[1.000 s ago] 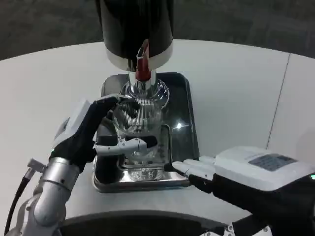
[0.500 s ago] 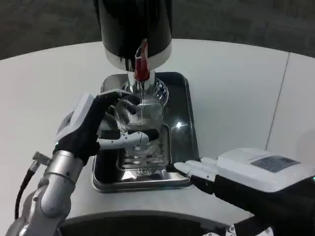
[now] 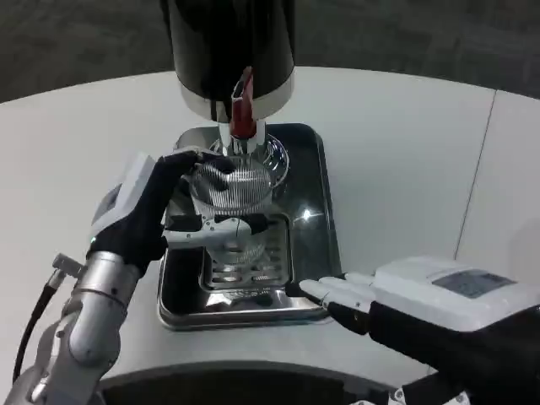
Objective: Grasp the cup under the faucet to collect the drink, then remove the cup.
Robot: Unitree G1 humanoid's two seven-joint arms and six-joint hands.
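We hold the cup, a clear ribbed glass, in our left hand at the centre of the frame. The thumb lies across its near side and the fingers curl round its far rim, so the hand is clamped on the glass. The cup sits directly beneath the faucet, whose red lever and chrome spout come down from the black dispenser at the top centre. It is over the slotted drain grate of the dark metal tray; we cannot tell whether its base touches the grate or hangs just above it. We cannot make out any liquid in the glass.

Our left forearm rises from the lower left of the frame toward the tray. Our right hand lies in the lower right, its white back up, with its fingertips lying side by side, stretched out flat and holding nothing. They are at the tray's near right corner, well above its rim. The tray stands on the white table, which fills most of the frame below the dark floor along the top.
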